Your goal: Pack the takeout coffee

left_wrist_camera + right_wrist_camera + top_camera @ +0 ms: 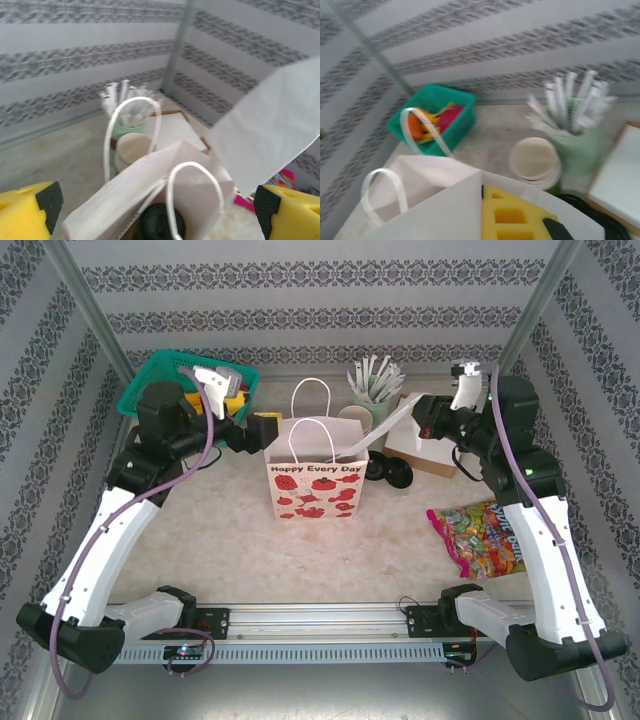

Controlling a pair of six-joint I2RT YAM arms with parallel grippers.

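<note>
The takeout coffee [161,224] is sitting upright inside the paper bag [315,475] mid-table, its black lid showing right below the left gripper [262,428], whose fingers are hanging wide open. The right gripper [422,414] is pinching a white paper sheet [385,426] that's angling left toward the bag.

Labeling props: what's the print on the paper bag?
White bag, red fruit prints, "Happy Every Day" text; best in top external.

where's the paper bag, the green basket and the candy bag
paper bag [315,487] top external view, printed front face
green basket [460,126] right wrist view, side wall
candy bag [478,535] top external view, middle
</note>
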